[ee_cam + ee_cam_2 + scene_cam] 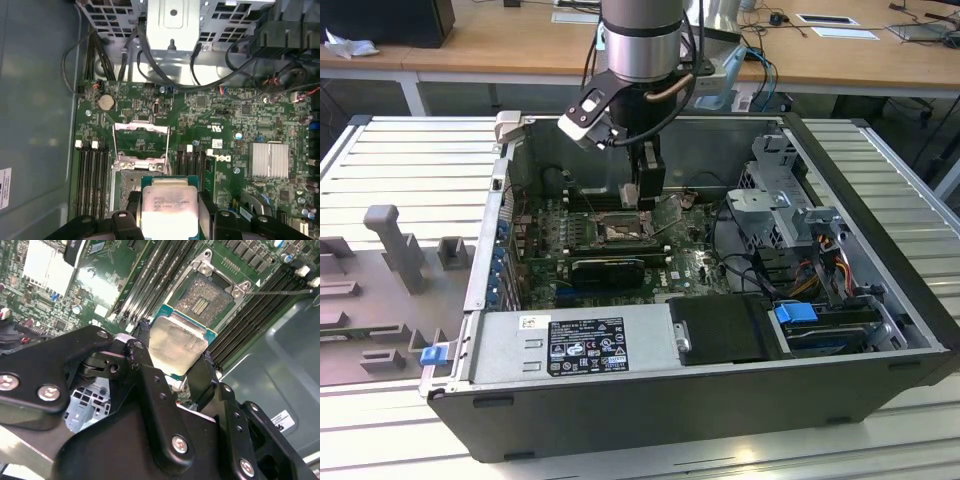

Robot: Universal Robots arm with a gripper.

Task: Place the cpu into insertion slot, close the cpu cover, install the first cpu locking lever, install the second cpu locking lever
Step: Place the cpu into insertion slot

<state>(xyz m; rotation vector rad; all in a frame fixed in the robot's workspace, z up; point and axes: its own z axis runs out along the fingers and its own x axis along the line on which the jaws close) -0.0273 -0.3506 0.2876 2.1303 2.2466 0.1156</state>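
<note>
- Silver-grey metal tops the cpu [169, 205], which is clamped by two opposite edges between the gripper's [173, 351] black fingers [145, 357], drawn in just to the chip's width.
- In both wrist views the chip hangs level over the green board [220, 115], overlapping one edge of the insertion slot [202, 297] and not seated in it.
- The cpu cover [141, 128] is swung open, leaving the slot's contact field bare.
- In the exterior view the arm [640, 40] reaches down into the open computer case [720, 400], with the gripper just above the slot.
</note>
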